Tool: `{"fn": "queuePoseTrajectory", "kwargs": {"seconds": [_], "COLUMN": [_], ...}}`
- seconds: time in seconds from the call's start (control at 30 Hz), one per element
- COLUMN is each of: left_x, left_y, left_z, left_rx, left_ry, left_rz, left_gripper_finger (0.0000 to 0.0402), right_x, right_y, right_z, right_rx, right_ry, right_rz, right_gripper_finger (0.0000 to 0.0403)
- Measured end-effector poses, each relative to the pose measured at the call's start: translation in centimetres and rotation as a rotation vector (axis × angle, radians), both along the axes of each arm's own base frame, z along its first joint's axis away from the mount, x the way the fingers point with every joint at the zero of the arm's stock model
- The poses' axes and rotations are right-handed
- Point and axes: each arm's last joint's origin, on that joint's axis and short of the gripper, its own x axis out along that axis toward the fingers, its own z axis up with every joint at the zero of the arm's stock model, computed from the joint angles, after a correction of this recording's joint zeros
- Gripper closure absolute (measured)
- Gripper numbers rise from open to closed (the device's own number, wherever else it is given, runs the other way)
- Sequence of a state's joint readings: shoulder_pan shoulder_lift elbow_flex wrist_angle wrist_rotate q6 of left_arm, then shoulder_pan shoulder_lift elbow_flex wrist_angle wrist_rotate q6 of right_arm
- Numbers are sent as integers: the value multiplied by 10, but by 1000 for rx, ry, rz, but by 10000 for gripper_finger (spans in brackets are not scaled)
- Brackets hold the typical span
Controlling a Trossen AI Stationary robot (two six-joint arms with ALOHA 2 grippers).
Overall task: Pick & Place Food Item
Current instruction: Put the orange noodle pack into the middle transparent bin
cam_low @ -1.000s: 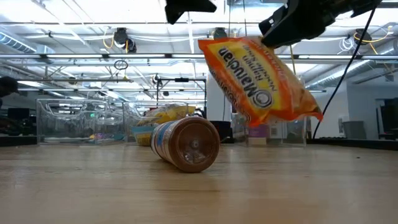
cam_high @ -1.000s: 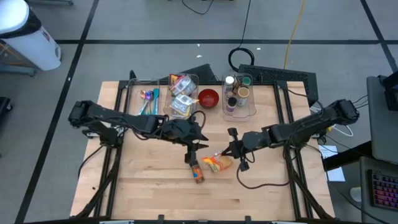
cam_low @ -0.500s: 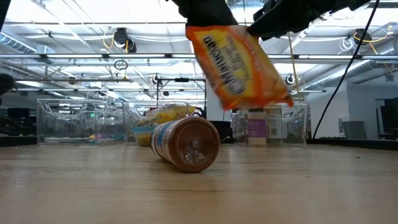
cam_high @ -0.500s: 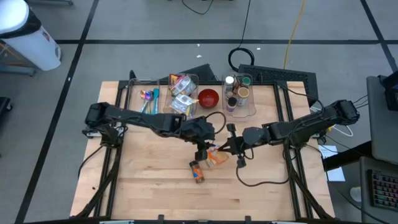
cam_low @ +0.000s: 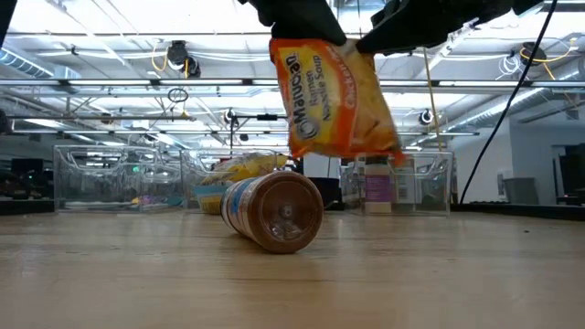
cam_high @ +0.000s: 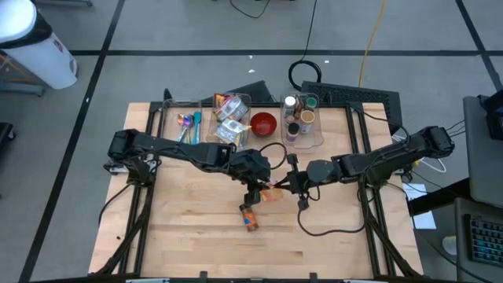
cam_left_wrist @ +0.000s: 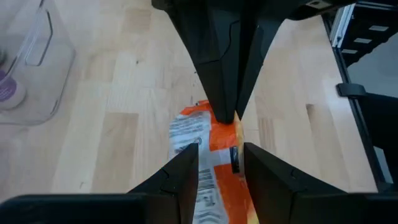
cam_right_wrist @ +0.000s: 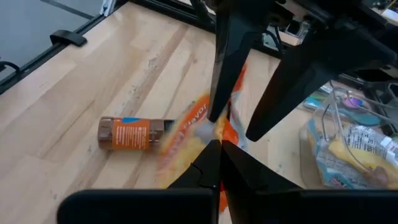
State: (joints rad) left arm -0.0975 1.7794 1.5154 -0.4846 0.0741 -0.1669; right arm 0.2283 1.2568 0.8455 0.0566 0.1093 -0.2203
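An orange ramen packet [cam_low: 334, 96] hangs in the air over the middle of the table. My right gripper [cam_right_wrist: 221, 144] is shut on its top. My left gripper [cam_left_wrist: 221, 149] has come in from the left, and its fingers stand apart with the packet [cam_left_wrist: 205, 162] between them. In the high view the two grippers meet at the packet [cam_high: 273, 196]. A brown jar with an orange label [cam_low: 274, 212] lies on its side on the wood, just near and left of the packet. My right gripper pinches the packet's upper edge [cam_left_wrist: 198, 116] between its two shut fingers. It comes from the table's right, slanting a little downward. The packet hangs below the fingers, nearly upright and clear of the table. My left gripper straddles the packet's upper part; I cannot tell whether its fingers touch it.
At the far edge stand a clear bin [cam_high: 229, 118] with wrapped food, a red bowl [cam_high: 263, 123] and a clear bin [cam_high: 302, 118] with bottles. Utensils [cam_high: 187, 124] lie far left. The near half of the table [cam_high: 196, 244] is bare wood.
My left gripper has gone from above the jar toward the table's right, tipped further down, and come around the packet, then kept still. The packet has swung from a slant to hang nearly upright and has turned about under my right gripper.
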Motion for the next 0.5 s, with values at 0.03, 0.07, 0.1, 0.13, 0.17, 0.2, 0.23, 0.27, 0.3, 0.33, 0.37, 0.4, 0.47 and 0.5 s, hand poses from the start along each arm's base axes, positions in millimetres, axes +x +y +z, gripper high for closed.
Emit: {"fn": "queuePoseTrajectory", "kwargs": {"seconds": [0.03, 0.07, 0.1, 0.13, 0.17, 0.2, 0.23, 0.27, 0.3, 0.33, 0.37, 0.4, 0.47, 0.5], "left_x": [0, 0, 0, -1, -1, -1, -1, -1, -1, -1, -1, -2, -2, -3], "left_y": [0, 0, 0, 0, 0, 0, 0, 0, 0, 0, 0, 0, 0, 0], "left_z": [0, 0, 0, -1, -1, -1, -1, -1, -1, -1, -1, -2, -2, -3], "left_rx": [0, -1, 0, 0, 1, 1, 1, 1, 2, 2, 2, 3, 7, 8], "left_ry": [2, 4, 6, 8, 10, 11, 13, 14, 15, 16, 20, 24, 34, 38], "left_rz": [1, 2, 4, 5, 5, 5, 5, 5, 6, 6, 6, 6, 3, 2], "left_gripper_finger": [270, 270, 270, 270, 270, 270, 270, 270, 270, 270, 270, 271, 279, 287], "right_x": [0, 0, 1, 1, 1, 1, 1, 1, 1, 1, 1, 1, 1, 1], "right_y": [0, 0, 0, 0, 0, 0, 0, 0, 0, 0, 0, 0, 0, 0], "right_z": [0, 1, 1, 2, 2, 2, 3, 3, 3, 3, 3, 3, 3, 3], "right_rx": [-1, 0, 2, 3, 4, 5, 5, 5, 5, 5, 5, 5, 6, 6], "right_ry": [-2, -7, -14, -20, -24, -27, -30, -31, -31, -31, -31, -31, -33, -33], "right_rz": [1, 1, 1, 1, 1, 1, 1, 1, 1, 1, 1, 1, 1, 1], "right_gripper_finger": [403, 403, 403, 403, 403, 403, 403, 403, 403, 403, 403, 403, 403, 403]}}
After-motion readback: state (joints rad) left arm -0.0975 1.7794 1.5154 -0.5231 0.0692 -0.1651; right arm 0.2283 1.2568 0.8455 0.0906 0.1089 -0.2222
